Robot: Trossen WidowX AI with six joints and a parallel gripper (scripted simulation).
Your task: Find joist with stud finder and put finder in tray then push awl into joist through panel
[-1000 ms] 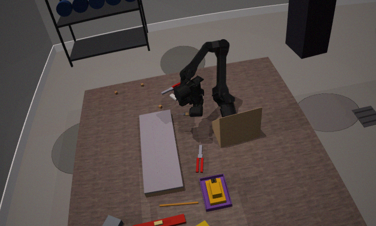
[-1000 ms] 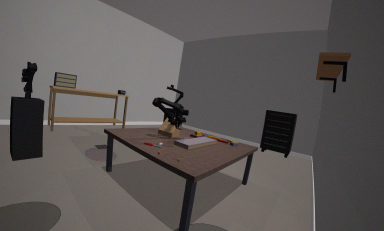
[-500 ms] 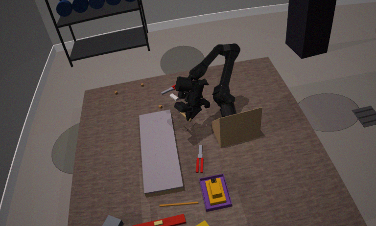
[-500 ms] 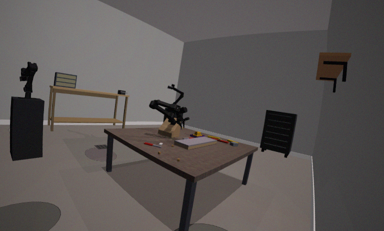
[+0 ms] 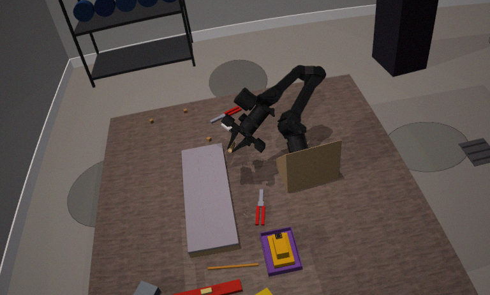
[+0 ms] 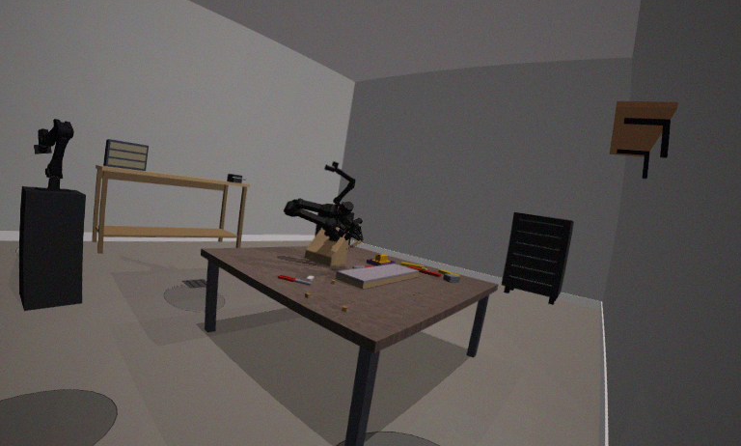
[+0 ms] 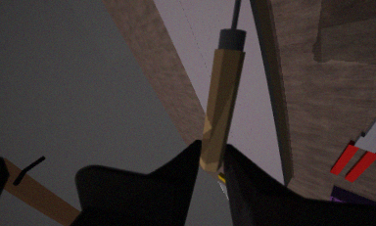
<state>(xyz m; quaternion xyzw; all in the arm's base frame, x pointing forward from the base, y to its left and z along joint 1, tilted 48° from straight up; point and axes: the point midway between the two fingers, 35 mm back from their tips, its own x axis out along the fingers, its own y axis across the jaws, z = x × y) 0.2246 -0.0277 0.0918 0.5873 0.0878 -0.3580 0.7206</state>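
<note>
My gripper [image 5: 230, 150] [image 7: 211, 147] is shut on the awl's handle, near its butt end, above the table beside the panel's far end. The awl [image 5: 230, 148] [image 7: 224, 91] has a wooden handle, a dark collar and a thin shaft that points away from the fingers in the wrist view; its tip is out of that view. The pale floor panel [image 5: 209, 201] [image 6: 376, 274] [image 7: 245, 109] lies flat on the table. The joist is hidden. The yellow stud finder [image 5: 281, 246] [image 6: 381, 258] lies in the purple tray [image 5: 265, 254].
Red-handled pliers [image 5: 260, 209] lie between panel and tray, another red-handled tool [image 5: 225, 115] [image 6: 293, 279] and a white piece [image 5: 226, 126] near the arm. A wooden wedge-shaped block [image 5: 314, 167] stands by the arm's base. Small cubes [image 5: 208, 138], an orange stick [image 5: 233, 265] and a red level [image 5: 227, 287] also lie there.
</note>
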